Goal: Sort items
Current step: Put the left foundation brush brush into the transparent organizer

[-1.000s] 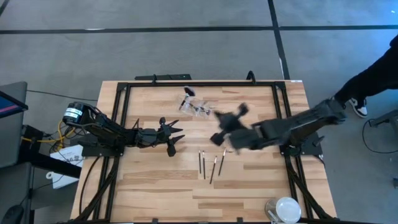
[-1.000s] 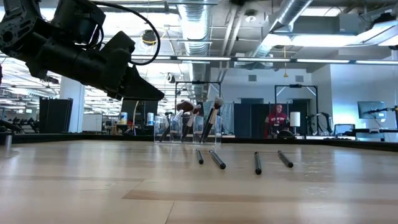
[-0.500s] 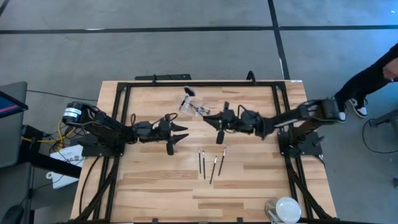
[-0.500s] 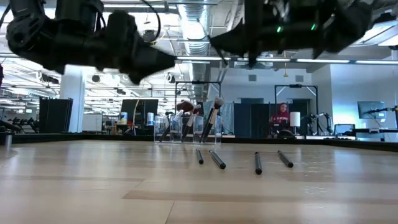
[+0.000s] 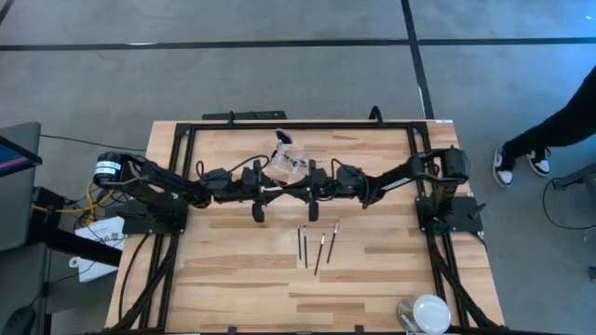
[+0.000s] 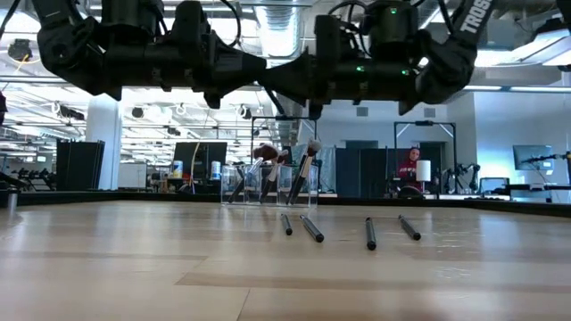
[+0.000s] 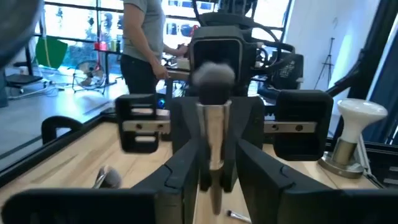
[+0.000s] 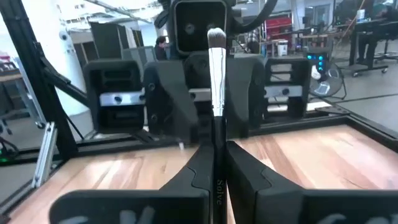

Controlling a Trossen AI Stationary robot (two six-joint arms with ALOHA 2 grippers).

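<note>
both grippers meet nose to nose above the table's middle, just in front of the clear holder [image 5: 296, 164], and the relation that matters is the single brush [image 8: 216, 68] between them: its long axis runs slanted, roughly along the line joining the two arms, bristles up and toward the left gripper. in the right wrist view the right gripper [image 8: 216, 163] is pinched narrow on the black handle, with the silvery ferrule and small grey-tipped head rising clear above the fingers. in the left wrist view the same brush [image 7: 213, 127] sits between the left gripper [image 7: 214, 163] fingers, which look closed down near it, though i cannot tell if they truly bear on it (this looks like a hand-over, judged only from the pose). neither arm is nearer; both are at the brush. the holder, already bearing several brushes leaning at angles, lies just behind the meeting point, toward the table's far edge. four more brushes [image 5: 317, 246] lie flat on the wood on the near side of the holder, past the grippers, roughly parallel, well apart from both grippers. a round white disc [image 5: 429, 312] sits at the near right corner, far from the holder.
</note>
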